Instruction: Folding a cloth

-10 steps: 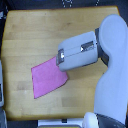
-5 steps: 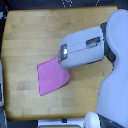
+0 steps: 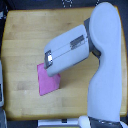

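Overhead, 1 pink cloth [image 3: 48, 84], 1 wooden table [image 3: 30, 35], 1 arm [image 3: 75, 47] covering the cloth's top

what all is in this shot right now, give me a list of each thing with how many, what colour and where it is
cloth: one, pink-magenta, being folded on the table toward the exterior view's lower left, its upper edge hidden under the arm.
table: one, light wood, fills most of the frame.
dark things: along the top edge, too blurred to name or count.
pale object: one, at the exterior view's left edge, cut off.
robot arm: one, white-grey, reaching in from the exterior view's right over the cloth.
end effector: one, at the arm's lower-left end above the cloth; its jaws cannot be made out.
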Controlling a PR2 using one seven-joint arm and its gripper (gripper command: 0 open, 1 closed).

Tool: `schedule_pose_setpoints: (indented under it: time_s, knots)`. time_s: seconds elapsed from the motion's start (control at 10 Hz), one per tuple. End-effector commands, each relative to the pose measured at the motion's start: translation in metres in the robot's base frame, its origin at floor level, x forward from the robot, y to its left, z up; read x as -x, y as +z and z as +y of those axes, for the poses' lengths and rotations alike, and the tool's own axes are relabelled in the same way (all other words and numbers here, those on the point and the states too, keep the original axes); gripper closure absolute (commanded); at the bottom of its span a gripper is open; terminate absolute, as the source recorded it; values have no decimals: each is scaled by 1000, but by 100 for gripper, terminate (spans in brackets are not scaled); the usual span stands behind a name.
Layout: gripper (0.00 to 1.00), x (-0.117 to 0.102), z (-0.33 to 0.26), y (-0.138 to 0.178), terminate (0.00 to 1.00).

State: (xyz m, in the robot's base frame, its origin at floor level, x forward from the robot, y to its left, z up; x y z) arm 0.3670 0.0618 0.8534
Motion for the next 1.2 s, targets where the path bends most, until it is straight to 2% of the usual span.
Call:
schedule_pose_setpoints:
  time_s: [0.0, 0.6, 1.1]
  knots:
    - [100, 30, 95, -13, 0]
    - [100, 34, 128, -45, 0]
    - [100, 34, 119, -48, 0]
